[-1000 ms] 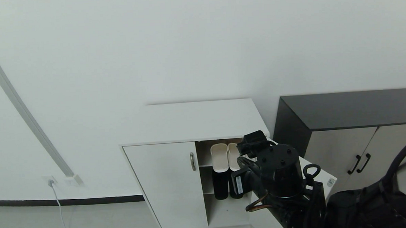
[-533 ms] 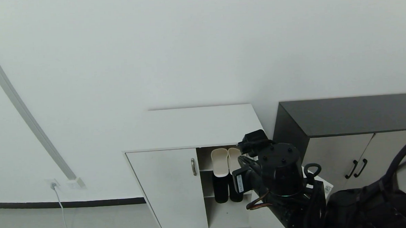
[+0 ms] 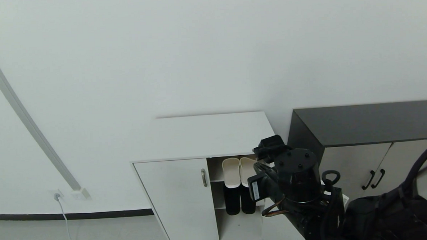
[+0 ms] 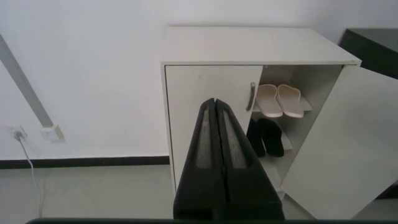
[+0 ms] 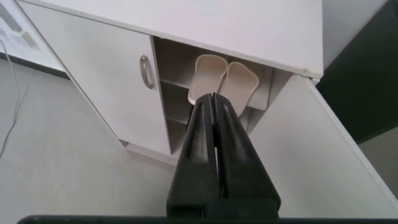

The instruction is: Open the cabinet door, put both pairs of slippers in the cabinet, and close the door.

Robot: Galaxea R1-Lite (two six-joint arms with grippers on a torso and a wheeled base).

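The white cabinet [image 3: 207, 134] stands against the wall with its left door [image 3: 177, 201] closed and its right door [image 3: 277, 229] swung open. Inside, a cream pair of slippers [image 3: 239, 171] lies on the upper shelf and a black pair [image 3: 240, 203] on the shelf below. My right arm [image 3: 291, 178] hangs in front of the open side. My right gripper [image 5: 213, 98] is shut and empty, pointing at the cream slippers [image 5: 222, 78] from outside the cabinet. My left gripper [image 4: 215, 106] is shut and empty, facing the closed door [image 4: 208, 112], well short of it. Both pairs [image 4: 280, 99] show beside it.
A dark-topped cabinet [image 3: 365, 122] with two black-handled doors stands close on the right. A wall socket with a cable [image 3: 58, 196] and a slanted wall rail [image 3: 26, 117] are at the left. Bare floor [image 3: 78, 237] lies left of the white cabinet.
The whole head picture has shifted, so the cabinets sit lower in it. Against the cabinet, my right arm stands slightly higher. The slippers and doors are as before.
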